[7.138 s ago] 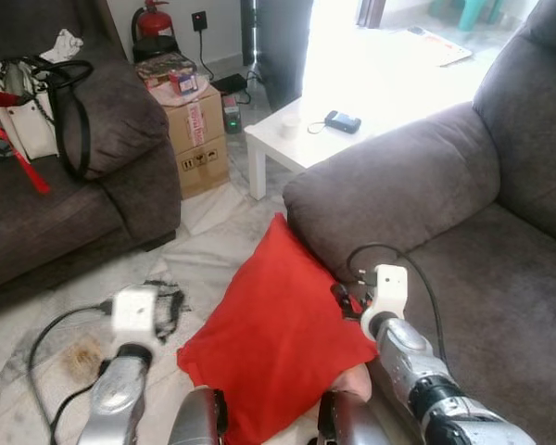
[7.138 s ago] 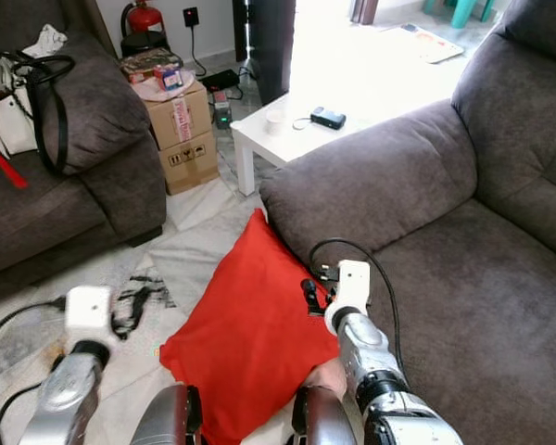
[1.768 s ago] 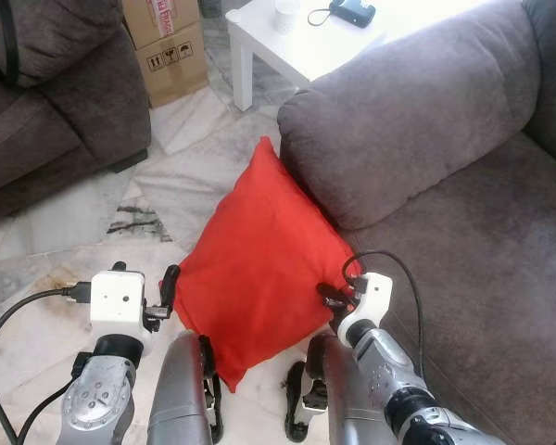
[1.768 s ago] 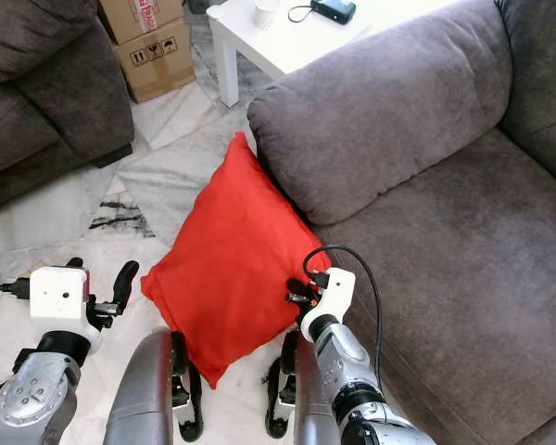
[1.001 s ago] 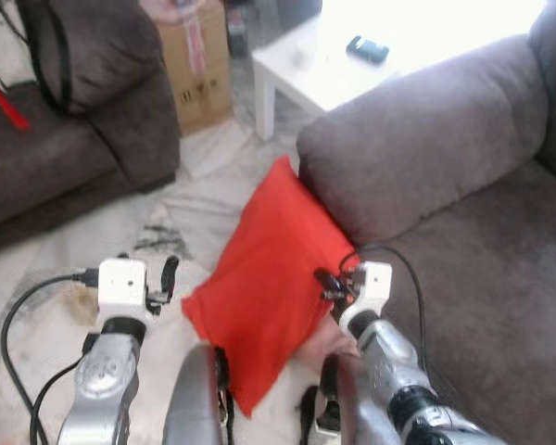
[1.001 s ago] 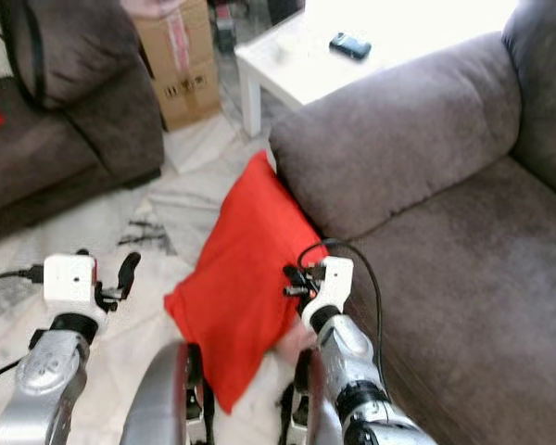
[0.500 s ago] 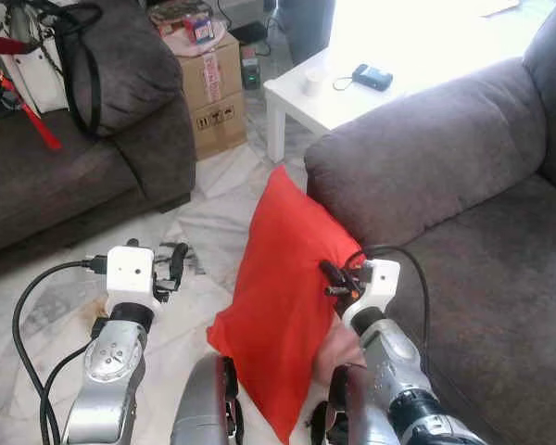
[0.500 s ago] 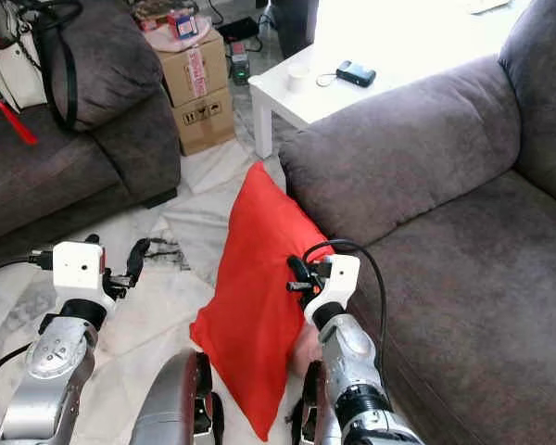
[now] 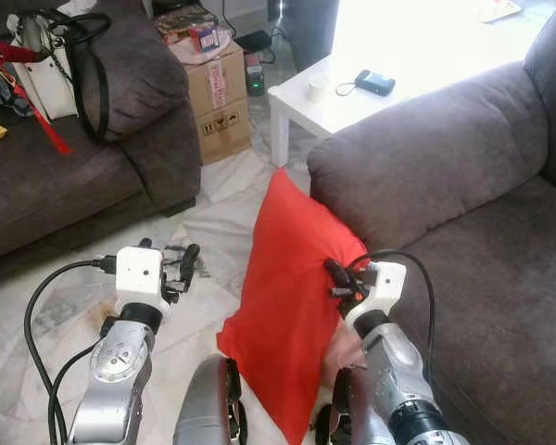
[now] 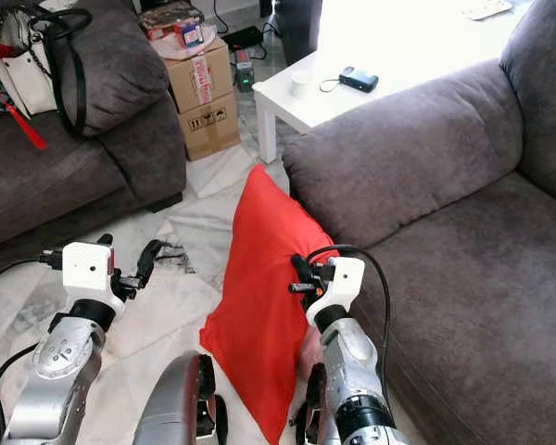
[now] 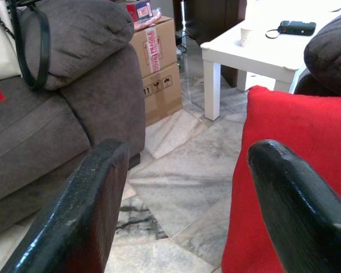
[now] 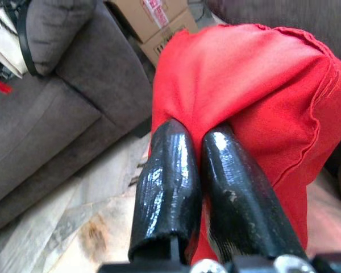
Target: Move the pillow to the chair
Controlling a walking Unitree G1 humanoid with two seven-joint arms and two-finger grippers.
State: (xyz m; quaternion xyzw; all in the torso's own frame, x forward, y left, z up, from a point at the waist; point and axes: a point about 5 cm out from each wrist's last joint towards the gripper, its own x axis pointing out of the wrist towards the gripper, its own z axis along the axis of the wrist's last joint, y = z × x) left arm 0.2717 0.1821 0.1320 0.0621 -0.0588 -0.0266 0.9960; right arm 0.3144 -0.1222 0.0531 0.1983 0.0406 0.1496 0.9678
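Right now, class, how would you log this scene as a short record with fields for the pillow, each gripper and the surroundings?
pillow: red pillow, standing on edge against the grey sofa arm
right gripper: right gripper shut, pinching the pillow's edge
left gripper: left gripper open, beside the pillow, not touching
behind: white table, cardboard box

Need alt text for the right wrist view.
The right hand, its two black fingers shut side by side, pinches a fold of the red pillow. Behind are a grey sofa and a cardboard box.
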